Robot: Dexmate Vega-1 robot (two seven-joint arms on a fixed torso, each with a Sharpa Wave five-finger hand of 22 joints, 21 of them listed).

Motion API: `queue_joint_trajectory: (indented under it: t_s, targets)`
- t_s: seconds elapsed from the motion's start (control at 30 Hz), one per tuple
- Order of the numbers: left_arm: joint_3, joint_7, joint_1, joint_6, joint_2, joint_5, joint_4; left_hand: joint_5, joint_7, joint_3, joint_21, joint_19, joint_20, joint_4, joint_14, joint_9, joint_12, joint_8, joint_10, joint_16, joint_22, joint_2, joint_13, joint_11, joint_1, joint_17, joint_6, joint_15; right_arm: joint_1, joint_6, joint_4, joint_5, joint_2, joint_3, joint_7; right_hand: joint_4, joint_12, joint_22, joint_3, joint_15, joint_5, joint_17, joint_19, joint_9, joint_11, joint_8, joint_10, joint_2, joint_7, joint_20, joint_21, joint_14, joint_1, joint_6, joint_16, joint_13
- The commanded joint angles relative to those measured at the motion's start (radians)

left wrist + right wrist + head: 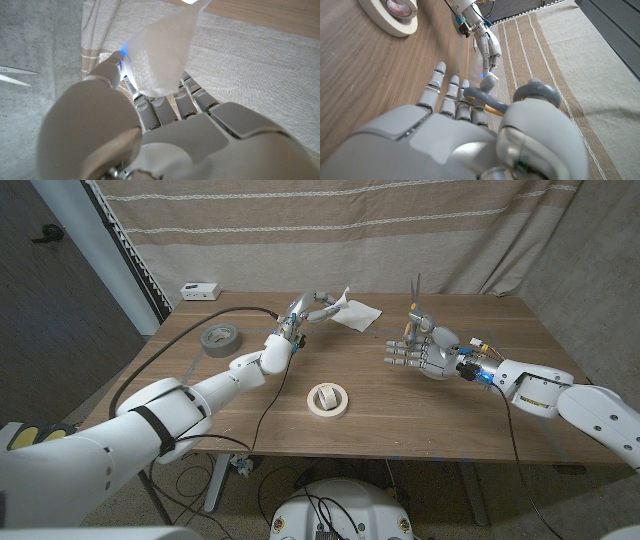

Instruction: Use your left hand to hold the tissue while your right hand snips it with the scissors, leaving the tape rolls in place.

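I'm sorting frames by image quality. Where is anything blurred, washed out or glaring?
Head view: evenly lit and sharp. Left wrist view: the tissue held by the left hand is close, soft-focused and nearly washed out. Right wrist view: the right hand is slightly soft, the scissors legible.

Seemingly bare table (pixel 395 395) between hands

On the table (pixel 450 420), one tape roll (pixel 220 337) lies upper left, another (pixel 327 399) at centre — the tissue (pixel 352 314) above it, the scissors (pixel 417 305) right of that, a small box (pixel 200 290) at the far-left edge.
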Motion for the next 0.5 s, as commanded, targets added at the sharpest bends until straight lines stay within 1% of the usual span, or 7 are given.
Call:
queue_joint_trajectory:
  t_s: [0.03, 0.07, 0.23, 0.5]
  targets:
    - [0.038, 0.111, -0.046, -0.031, 0.005, 0.106, 0.053, 0.012, -0.019, 0.008, 0.008, 0.003, -0.002, 0.006, -0.003, 0.048, 0.006, 0.001, -0.007, -0.002, 0.005, -0.003, 0.004, 0.0, -0.001, 0.003, 0.008, -0.164, 0.009, -0.036, 0.014, -0.004, -0.043, 0.003, 0.004, -0.006, -0.007, 0.001, -0.003, 0.008, 0.007, 0.004, 0.008, 0.002, 0.004, 0.003, -0.003, 0.009, 0.005, -0.001, -0.006, 0.003, 0.006, -0.004, -0.006, 0.003]
    - [0.051, 0.138, -0.058, -0.041, 0.005, 0.128, 0.07, 0.012, -0.019, 0.008, 0.008, 0.004, -0.003, 0.006, -0.003, 0.049, 0.006, 0.001, -0.008, -0.003, 0.005, -0.003, 0.004, 0.0, -0.001, 0.003, 0.008, -0.164, 0.007, -0.044, 0.015, -0.006, -0.057, 0.011, 0.01, -0.006, -0.007, 0.001, -0.003, 0.009, 0.007, 0.004, 0.008, 0.004, 0.005, 0.004, -0.003, 0.009, 0.007, -0.001, -0.006, 0.002, 0.006, -0.006, -0.007, 0.003]
    - [0.105, 0.231, -0.096, -0.064, -0.003, 0.189, 0.126, 0.015, -0.019, 0.01, 0.009, 0.007, -0.009, 0.007, -0.005, 0.05, 0.006, 0.003, -0.012, -0.003, 0.006, -0.001, 0.006, 0.0, 0.0, 0.003, 0.008, -0.164, 0.003, -0.056, 0.022, -0.009, -0.073, 0.024, 0.022, -0.006, -0.008, 0.001, -0.004, 0.01, 0.007, 0.004, 0.008, 0.004, 0.005, 0.004, -0.007, 0.009, 0.01, -0.001, -0.007, 0.001, 0.007, -0.009, -0.007, 0.003]
    - [0.173, 0.316, -0.142, -0.09, -0.025, 0.227, 0.181, 0.018, -0.018, 0.012, 0.01, 0.007, -0.011, 0.007, -0.008, 0.052, 0.006, 0.006, -0.014, -0.004, 0.006, 0.0, 0.008, 0.0, 0.002, 0.003, 0.011, -0.165, 0.004, -0.078, 0.04, -0.018, -0.1, 0.041, 0.048, -0.007, -0.009, 0.001, -0.004, 0.01, 0.007, 0.004, 0.007, 0.004, 0.007, 0.005, -0.01, 0.011, 0.013, -0.001, -0.01, 0.001, 0.01, -0.01, -0.007, 0.003]
